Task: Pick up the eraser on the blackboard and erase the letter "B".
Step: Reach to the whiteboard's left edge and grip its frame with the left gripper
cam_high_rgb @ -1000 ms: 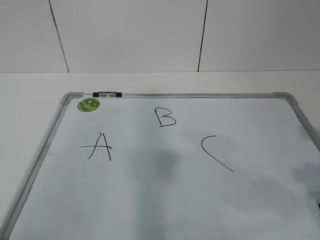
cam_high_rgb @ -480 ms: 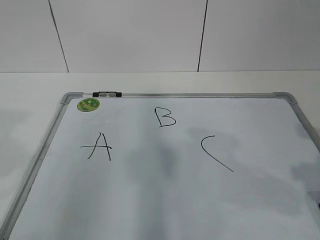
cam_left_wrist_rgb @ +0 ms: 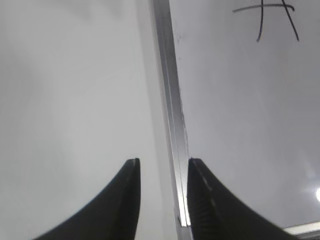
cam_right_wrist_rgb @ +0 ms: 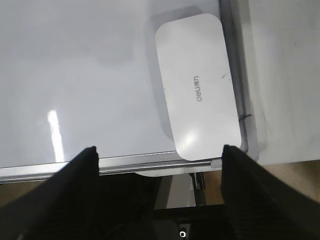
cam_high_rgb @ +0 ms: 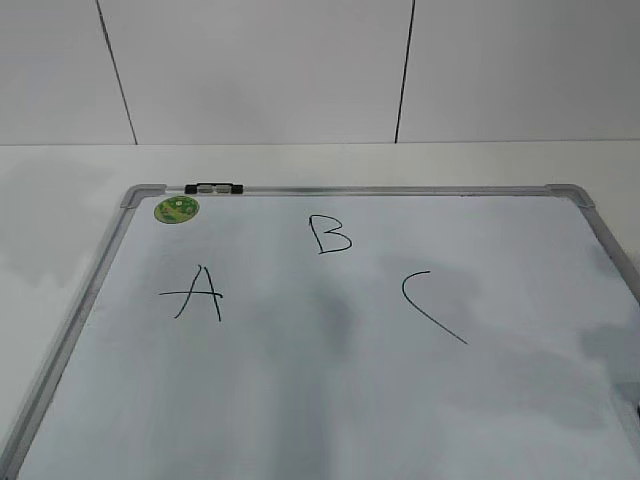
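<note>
- Eraser (cam_right_wrist_rgb: 198, 86) lies flat in the blackboard's (cam_right_wrist_rgb: 75, 65) near corner, at 1 o'clock in the right wrist view, hugging the frame.
- Right gripper (cam_right_wrist_rgb: 159, 155) hangs above it, fingers spread wide, nothing held.
- Left gripper (cam_left_wrist_rgb: 162, 172) straddles the board's left frame (cam_left_wrist_rgb: 170, 100), fingers narrowly apart, empty.
- Farther up the board: letter "A" (cam_high_rgb: 195, 292) at 9 o'clock, letter "B" (cam_high_rgb: 330, 235) at 12, the curve (cam_high_rgb: 430, 305) at 3.
- Green magnet (cam_high_rgb: 176, 209) sits at the far corner.

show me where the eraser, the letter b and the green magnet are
eraser (cam_right_wrist_rgb: 196, 86), right wrist view, middle of its white top by the printed logo
letter "B" (cam_high_rgb: 329, 235), exterior view, middle of the black strokes
green magnet (cam_high_rgb: 176, 209), exterior view, centre of the round disc
</note>
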